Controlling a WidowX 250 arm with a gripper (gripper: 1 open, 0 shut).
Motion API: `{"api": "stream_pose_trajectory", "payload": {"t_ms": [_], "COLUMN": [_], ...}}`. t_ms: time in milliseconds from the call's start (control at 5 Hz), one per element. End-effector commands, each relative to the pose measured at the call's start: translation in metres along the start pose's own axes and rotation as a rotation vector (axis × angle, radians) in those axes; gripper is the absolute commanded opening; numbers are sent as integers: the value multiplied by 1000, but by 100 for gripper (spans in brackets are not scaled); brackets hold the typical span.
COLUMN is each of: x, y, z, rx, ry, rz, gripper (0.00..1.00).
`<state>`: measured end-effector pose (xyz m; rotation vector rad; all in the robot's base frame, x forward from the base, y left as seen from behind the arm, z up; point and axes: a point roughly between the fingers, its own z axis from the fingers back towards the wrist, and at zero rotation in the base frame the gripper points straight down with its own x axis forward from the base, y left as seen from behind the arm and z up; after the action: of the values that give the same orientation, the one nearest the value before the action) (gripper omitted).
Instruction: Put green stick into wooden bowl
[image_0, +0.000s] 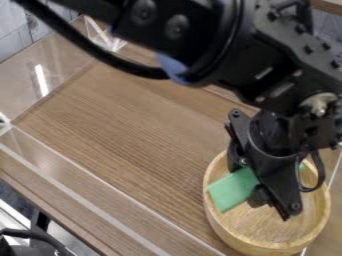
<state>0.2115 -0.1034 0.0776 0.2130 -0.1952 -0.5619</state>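
Observation:
The wooden bowl sits at the lower right of the table, round, pale and thick-rimmed. Over its left part hangs the green stick, a flat mint-green bar, tilted with its low end toward the bowl's left rim. My black gripper points steeply down over the bowl and is shut on the stick's middle. The dark fingers hide part of the stick and the bowl's middle. Whether the stick touches the bowl's inside cannot be told.
The bowl stands on a brown wood-grain tabletop. A clear plastic wall runs along the table's left and front edges. The bulky black arm fills the top of the view above the table.

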Motion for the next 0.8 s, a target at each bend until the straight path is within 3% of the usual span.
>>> {"api": "stream_pose_trajectory", "payload": {"t_ms": [0,600], "x": [12,10], "y": [4,1], "z": [17,21], "rx": [-8,-48], "ry": [-65,-63], "rz": [43,73], "gripper": [0,0]}}
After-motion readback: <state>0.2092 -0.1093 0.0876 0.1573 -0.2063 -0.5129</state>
